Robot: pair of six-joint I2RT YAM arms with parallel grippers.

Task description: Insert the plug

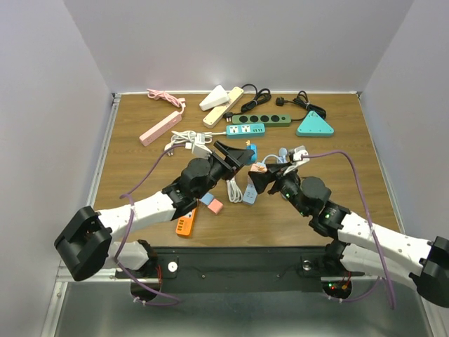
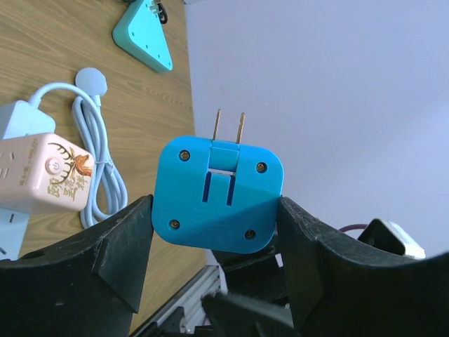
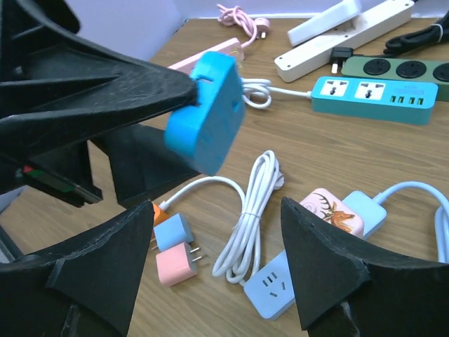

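Observation:
My left gripper (image 1: 242,156) is shut on a bright blue square plug adapter (image 2: 217,193), held in the air with its two flat prongs (image 2: 229,126) pointing away from the wrist. The adapter also shows in the top view (image 1: 251,151) and in the right wrist view (image 3: 207,112). My right gripper (image 1: 263,175) is open and empty, hovering high over the table (image 3: 365,161) just right of the left gripper. Between and below its fingers lie a light blue power strip (image 3: 273,284) with a coiled white cable (image 3: 256,210), and a pink deer-printed adapter (image 3: 330,210).
A teal power strip (image 1: 245,130), a dark green strip (image 1: 265,120), a teal triangular socket block (image 1: 314,125), cream and white strips (image 1: 223,105) and a pink strip (image 1: 160,129) lie at the back. Small pink (image 3: 175,265) and blue (image 3: 172,232) chargers and an orange strip (image 1: 186,225) lie near the front.

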